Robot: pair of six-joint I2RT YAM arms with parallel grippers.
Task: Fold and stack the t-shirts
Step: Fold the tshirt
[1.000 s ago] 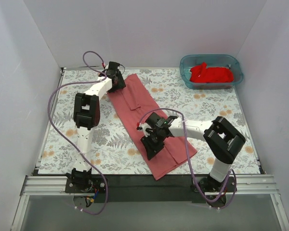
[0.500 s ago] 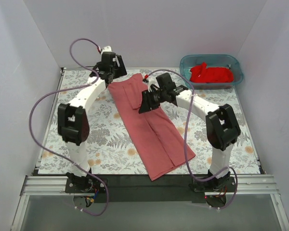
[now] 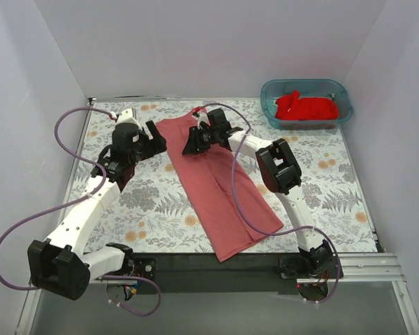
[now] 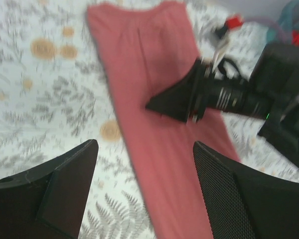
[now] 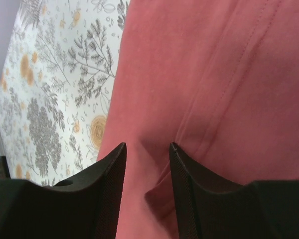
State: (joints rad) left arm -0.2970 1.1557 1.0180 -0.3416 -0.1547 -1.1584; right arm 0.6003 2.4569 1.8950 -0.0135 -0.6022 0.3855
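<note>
The left pincer (image 4: 144, 143) is wide open and empty, near the left edge of the salmon shirt (image 3: 220, 195). The right pincer (image 5: 148, 145) is half open over that shirt.

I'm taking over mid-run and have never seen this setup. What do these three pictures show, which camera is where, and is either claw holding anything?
The machine is two white jointed arms bolted at the table's near edge, each ending in a two-finger gripper. The wide picture comes from a fixed camera above and behind them. The other two come from a camera on each wrist, so the black wedges at the bottom are that arm's own fingers.

On the floral-patterned table lies a dusty salmon-red cloth t-shirt, folded into a long strip. A teal plastic tub at the far right holds a brighter red t-shirt.

The left gripper hangs open just left of the strip's far end. The right gripper is over that end, jaws apart. Neither holds anything.
</note>
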